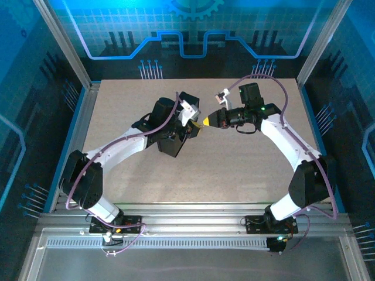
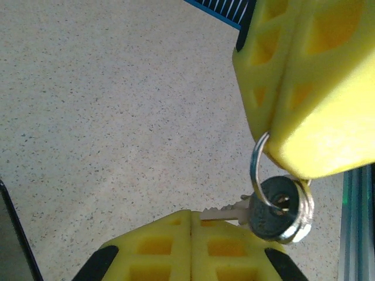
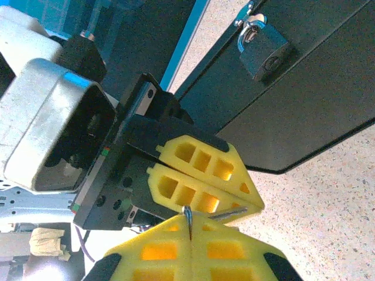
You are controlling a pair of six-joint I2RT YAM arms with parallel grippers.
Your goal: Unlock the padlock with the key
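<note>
Left wrist, key [image 2: 266,212] just outside left pincer [image 2: 191,219], ring [image 2: 255,170] in right pincer [image 2: 278,146]

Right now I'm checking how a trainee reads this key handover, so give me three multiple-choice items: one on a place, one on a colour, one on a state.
1. Where is the padlock?
A. Lying flat on the table
B. Hanging on the side of the black box
C. Clamped in a gripper

2. What colour are the fingers of both grippers?
A. Yellow
B. Red
C. White

3. How does the right gripper stand?
A. Wide open with nothing in it
B. Shut on the padlock
C. Shut on the key ring

Answers:
1 B: the right wrist view shows it hung on the box wall.
2 A: both wrist views show yellow pads on each gripper.
3 C: the wire ring comes out of the seam between its closed fingers.
</note>
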